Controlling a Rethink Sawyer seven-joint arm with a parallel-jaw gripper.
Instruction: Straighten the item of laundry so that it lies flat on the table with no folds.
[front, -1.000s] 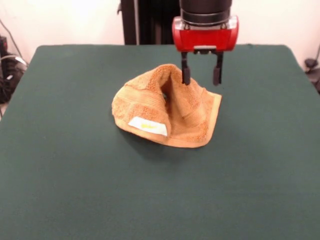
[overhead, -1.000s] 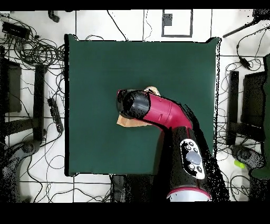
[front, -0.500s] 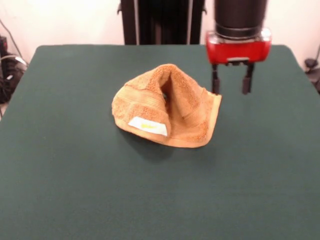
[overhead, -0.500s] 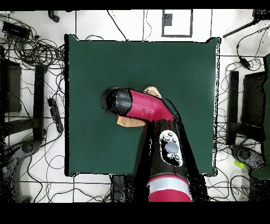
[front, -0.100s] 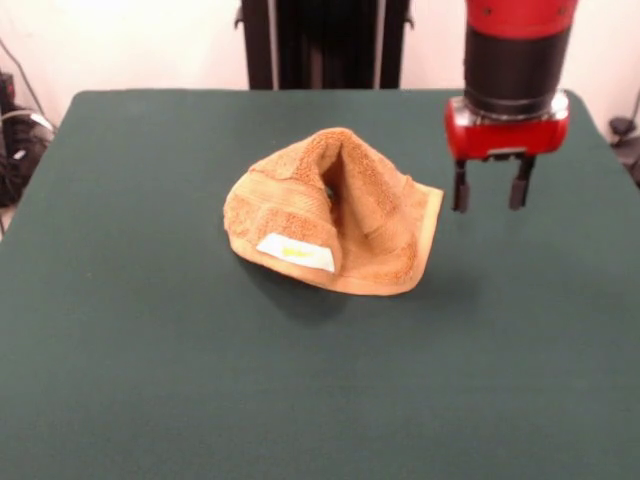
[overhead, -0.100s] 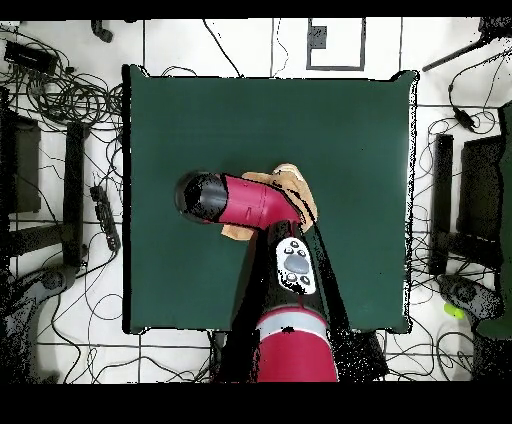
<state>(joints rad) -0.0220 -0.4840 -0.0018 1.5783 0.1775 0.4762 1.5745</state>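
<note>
The towel (front, -0.100s: 330, 215) sits bunched in a peaked heap near the middle of the green surface (front, -0.100s: 150, 380), label facing front. The hand (front, -0.100s: 489, 190) hangs just beside it, released and empty, nothing between them. Cables (overhead, -0.100s: 60, 90) clutter the floor around.

Arm (overhead, -0.100s: 250, 205) over towel (overhead, -0.100s: 298, 190), table (overhead, -0.100s: 200, 120)

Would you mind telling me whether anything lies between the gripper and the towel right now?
Nothing does. In the front view only bare green table separates the open gripper from the towel; the overhead view hides that gap under the arm.
</note>
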